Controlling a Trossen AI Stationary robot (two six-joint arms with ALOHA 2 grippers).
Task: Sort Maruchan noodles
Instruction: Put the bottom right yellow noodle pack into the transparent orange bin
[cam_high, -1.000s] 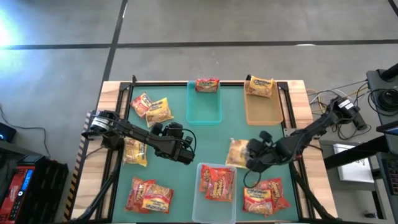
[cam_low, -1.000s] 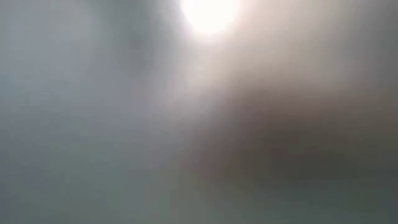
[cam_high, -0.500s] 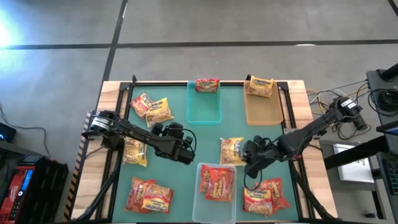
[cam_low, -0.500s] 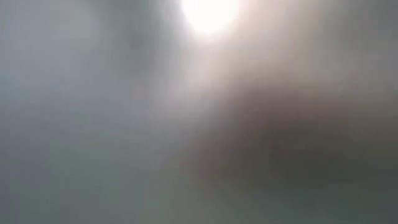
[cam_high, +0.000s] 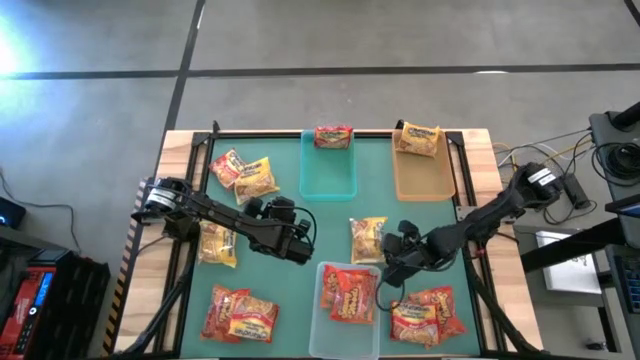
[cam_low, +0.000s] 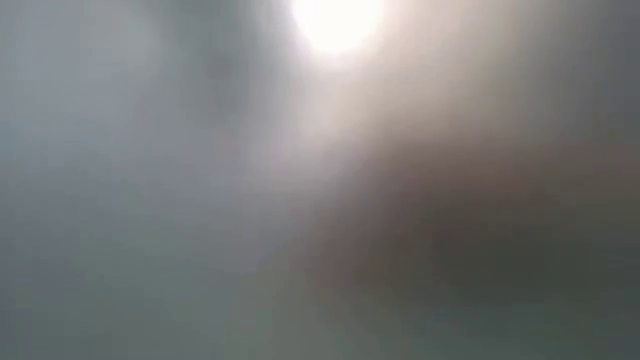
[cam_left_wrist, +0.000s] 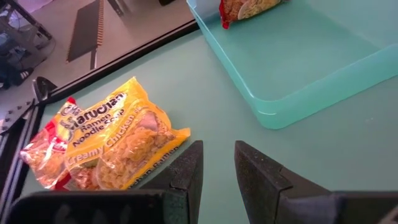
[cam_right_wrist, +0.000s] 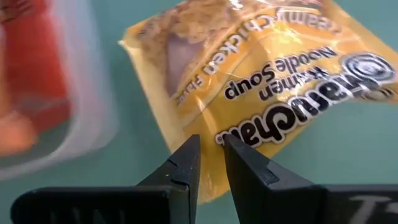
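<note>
You had the right gripper (cam_high: 392, 252) down on the mat just beside the clear bin (cam_high: 322, 330), on the side toward the tan bin. Its fingers (cam_right_wrist: 181, 163) were nearly pressed together on the near edge of a yellow packet (cam_high: 367, 240), pinching the thin film there; the right wrist view showed the creamy chicken label just beyond the tips. That packet lay flat on the mat between the clear bin and the tan bin (cam_high: 424, 180), outside all three bins.

The left gripper (cam_high: 300, 245) waited over the mat on the clear bin's other side, toward the teal bin, fingers (cam_left_wrist: 186, 171) a small gap apart and holding nothing, with another yellow packet (cam_left_wrist: 121, 146) and a red-and-white one (cam_left_wrist: 45, 140) ahead of it.

The clear bin already held red packets (cam_high: 348, 292). More Maruchan noodles lay loose on either side of it, and one packet sat at the far end of each of the teal and tan bins.

These packets looked light, with crinkly, slippery film over a stiff, brittle noodle block. A pinch on the sealed edge may slide off or let the packet swing, while squeezing across the block could crack it. You would probably do best taking a deeper bite at a corner seam.

The low view showed nothing usable.
</note>
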